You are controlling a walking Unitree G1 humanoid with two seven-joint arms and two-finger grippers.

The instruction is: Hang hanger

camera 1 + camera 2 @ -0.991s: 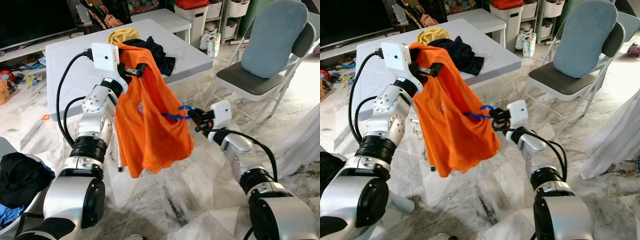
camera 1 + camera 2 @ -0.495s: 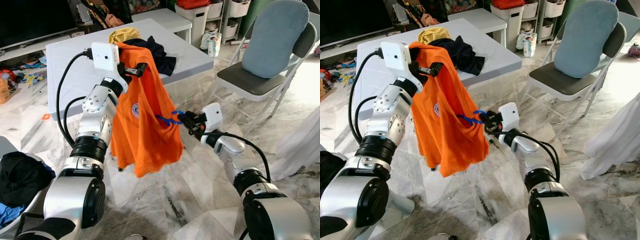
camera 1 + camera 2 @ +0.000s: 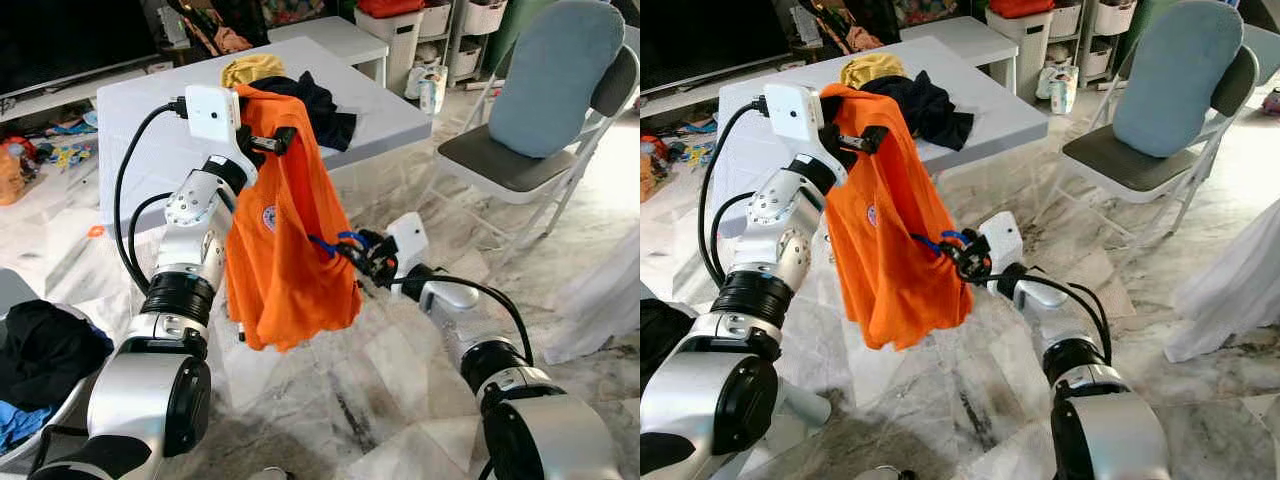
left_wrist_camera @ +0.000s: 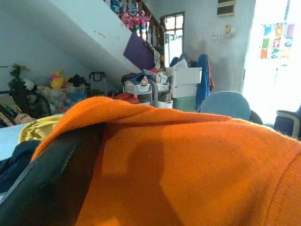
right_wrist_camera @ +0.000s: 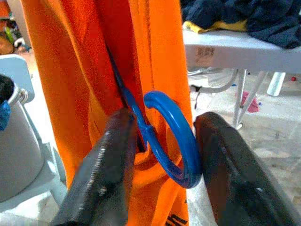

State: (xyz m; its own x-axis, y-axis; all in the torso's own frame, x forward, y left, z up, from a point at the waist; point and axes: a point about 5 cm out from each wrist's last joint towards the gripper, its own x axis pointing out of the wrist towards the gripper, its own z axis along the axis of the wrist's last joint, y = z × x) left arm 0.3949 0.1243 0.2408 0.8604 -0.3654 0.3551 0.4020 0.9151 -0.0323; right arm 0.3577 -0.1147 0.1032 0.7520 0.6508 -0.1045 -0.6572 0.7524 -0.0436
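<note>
Left claw point(image 3: 282, 141): raised above the near edge of the table point(image 3: 150, 150); clamped on the top of the orange shirt point(image 3: 290, 240), whose cloth is draped over its black fingers point(image 4: 51, 183).
Orange shirt: hung from the left claw, its hem clear of the marble floor point(image 3: 400, 400); a small round badge is seen on the cloth.
Right claw point(image 3: 362, 256): reached in to the shirt's 3 o'clock side; its fingers point(image 5: 108, 165) are closed on the blue hanger point(image 5: 162, 136).
Blue hanger: its hook is held between the right claw's fingers, beside the orange cloth; its arm runs up into the shirt's folds, the rest being hidden.
Table: white, at 12 o'clock; a dark garment point(image 3: 320, 105) and a yellow cloth point(image 3: 250, 68) lie on it.
Chair point(image 3: 540, 110): folding, blue-backed, at 2 o'clock, well apart from the claws.
Dark clothes point(image 3: 40, 350): heaped at 8 o'clock.
</note>
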